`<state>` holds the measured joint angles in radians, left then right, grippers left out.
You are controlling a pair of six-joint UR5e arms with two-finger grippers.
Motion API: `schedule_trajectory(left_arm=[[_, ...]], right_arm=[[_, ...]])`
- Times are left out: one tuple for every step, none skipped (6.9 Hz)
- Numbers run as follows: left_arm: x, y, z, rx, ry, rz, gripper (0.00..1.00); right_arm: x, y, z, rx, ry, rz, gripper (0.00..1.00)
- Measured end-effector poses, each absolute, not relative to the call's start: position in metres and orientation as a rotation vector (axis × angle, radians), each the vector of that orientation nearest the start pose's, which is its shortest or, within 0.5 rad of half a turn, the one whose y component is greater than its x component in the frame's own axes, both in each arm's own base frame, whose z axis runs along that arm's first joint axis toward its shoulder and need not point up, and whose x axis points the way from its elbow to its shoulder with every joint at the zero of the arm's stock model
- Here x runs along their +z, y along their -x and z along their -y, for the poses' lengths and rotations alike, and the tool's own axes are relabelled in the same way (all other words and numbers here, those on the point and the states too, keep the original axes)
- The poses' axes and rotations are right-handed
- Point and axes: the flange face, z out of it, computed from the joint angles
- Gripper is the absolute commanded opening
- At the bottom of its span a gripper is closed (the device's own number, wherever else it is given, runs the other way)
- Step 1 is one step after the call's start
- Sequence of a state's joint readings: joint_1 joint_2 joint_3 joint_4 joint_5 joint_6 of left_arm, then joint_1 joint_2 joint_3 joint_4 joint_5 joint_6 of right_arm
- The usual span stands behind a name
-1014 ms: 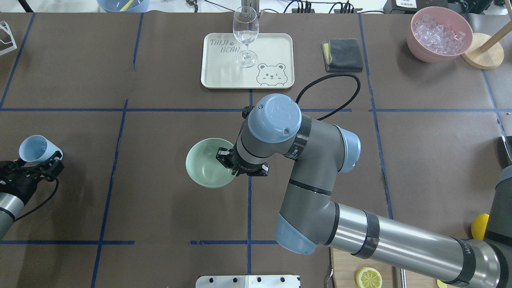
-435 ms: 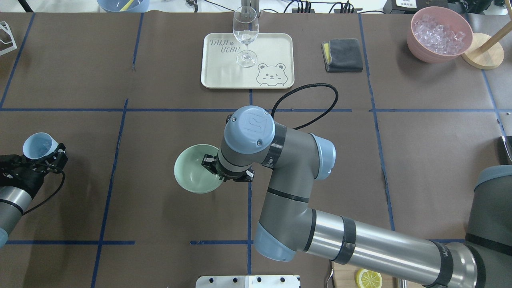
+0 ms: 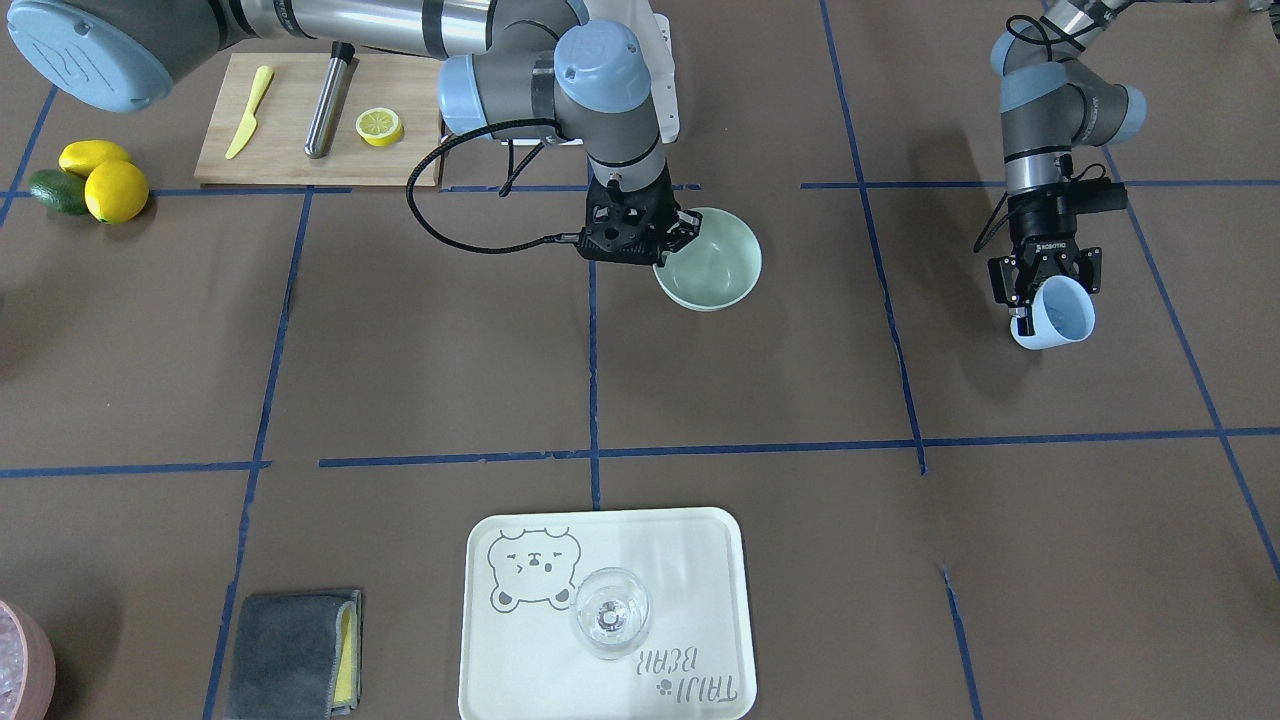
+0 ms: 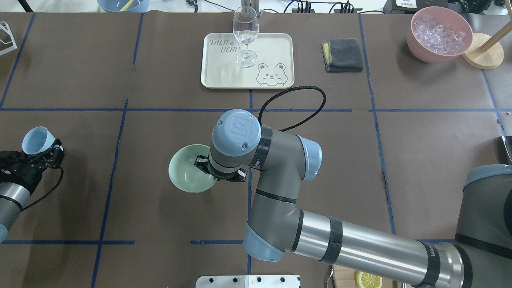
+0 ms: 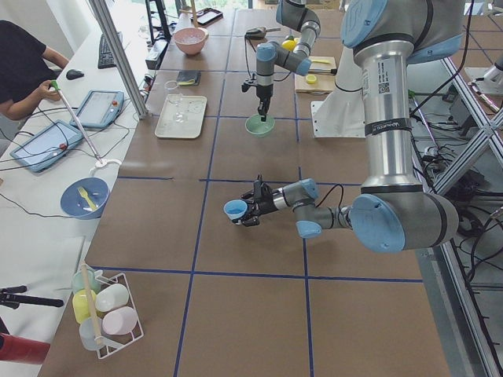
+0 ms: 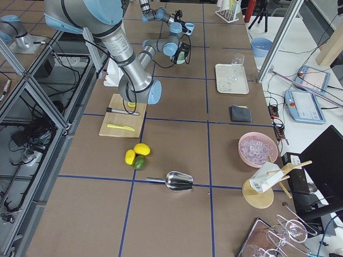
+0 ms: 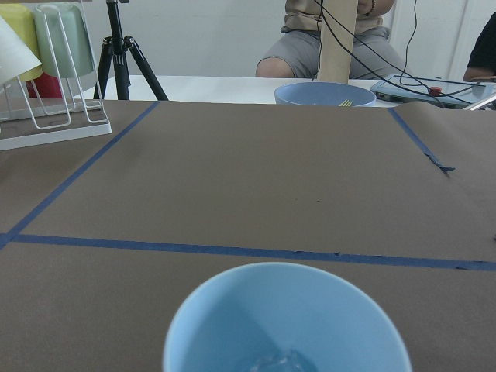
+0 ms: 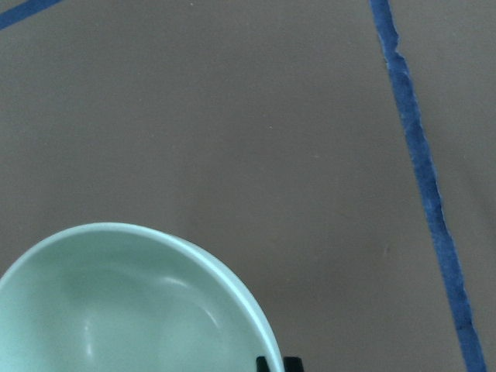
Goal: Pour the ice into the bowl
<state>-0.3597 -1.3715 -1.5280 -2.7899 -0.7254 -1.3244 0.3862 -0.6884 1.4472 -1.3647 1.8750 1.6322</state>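
Note:
The pale sage-green bowl (image 4: pixel 186 170) is near the table's middle, empty inside (image 8: pixel 116 310); it also shows in the front view (image 3: pixel 715 265). My right gripper (image 4: pixel 206 165) is shut on the bowl's rim on the side nearest the arm (image 3: pixel 675 240). My left gripper (image 4: pixel 44 154) is closing on a light blue cup (image 4: pixel 34 141) at the far left, clear of the table (image 3: pixel 1060 315). A little clear ice (image 7: pixel 275 363) lies at the bottom of the cup (image 7: pixel 287 318). The cup and the bowl are far apart.
A cream bear tray (image 4: pixel 272 52) with a wine glass (image 4: pixel 245 36) sits at the back centre. A grey cloth (image 4: pixel 343 55) and a pink container of ice (image 4: pixel 440 34) are back right. A cutting board with lemon slice (image 3: pixel 380 125) lies near the robot's base.
My right arm has carried the bowl to the left and slightly toward the robot. My left gripper with the cup has shifted only slightly.

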Motion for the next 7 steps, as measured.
schedule_trajectory(left_arm=[[0.615,-0.301,0.351,-0.501,-1.053,-0.632,0.00],[0.594,-0.295,0.367,-0.481,-1.095,-0.629,0.00],[0.575,-0.288,0.377,-0.459,-1.120,-0.634,0.00],[0.565,-0.283,0.383,-0.447,-1.131,-0.639,0.00],[0.560,-0.281,0.385,-0.444,-1.136,-0.642,0.00],[0.555,-0.280,0.386,-0.439,-1.142,-0.644,0.00],[0.548,-0.280,0.386,-0.426,-1.151,-0.647,0.00]], right_arm=[[0.131,0.669,0.379,0.263,0.113,0.991,0.00],[0.128,0.685,0.382,0.261,0.105,1.000,0.00],[0.126,0.693,0.386,0.266,0.080,1.016,0.00],[0.126,0.696,0.390,0.280,0.046,1.027,0.50],[0.126,0.697,0.393,0.290,0.025,1.034,0.99],[0.125,0.697,0.394,0.298,0.012,1.043,1.00],[0.122,0.696,0.395,0.310,0.004,1.058,1.00]])
